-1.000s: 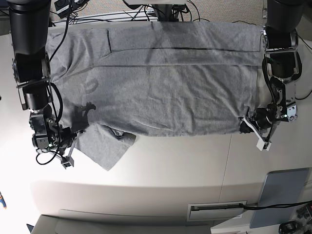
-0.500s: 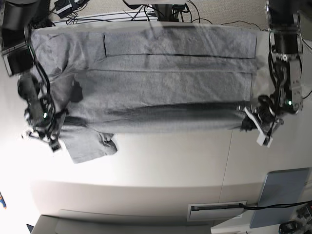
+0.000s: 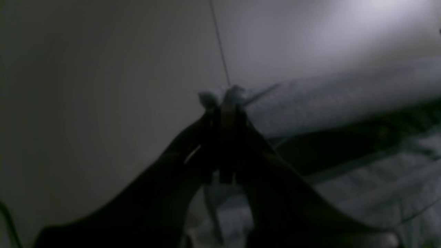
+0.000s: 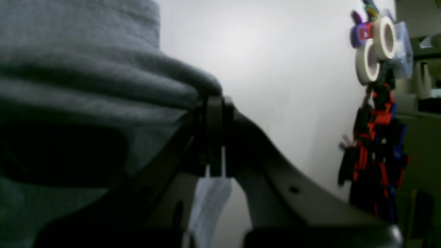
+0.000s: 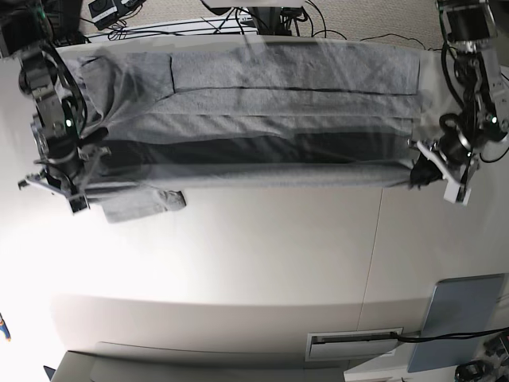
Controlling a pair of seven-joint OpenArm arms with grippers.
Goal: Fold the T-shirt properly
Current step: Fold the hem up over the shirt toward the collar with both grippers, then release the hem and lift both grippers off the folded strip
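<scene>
base view: the shirt (image 5: 262, 111) lies along the table (image 5: 262, 263) with its long axis running side to side. its near edge is lifted and stretched between the right gripper (image 5: 75, 187) at one end and the left gripper (image 5: 429, 171) at the other. the rest of the cloth lies beyond both, so the fold likely goes away from the near edge.

left wrist view: the left gripper (image 3: 225, 94) is clamped together on a corner of the shirt (image 3: 344, 100), which trails off to one side.

right wrist view: the right gripper (image 4: 213, 103) is pinched on the shirt (image 4: 79, 79), which bunches over the fingers.
</scene>
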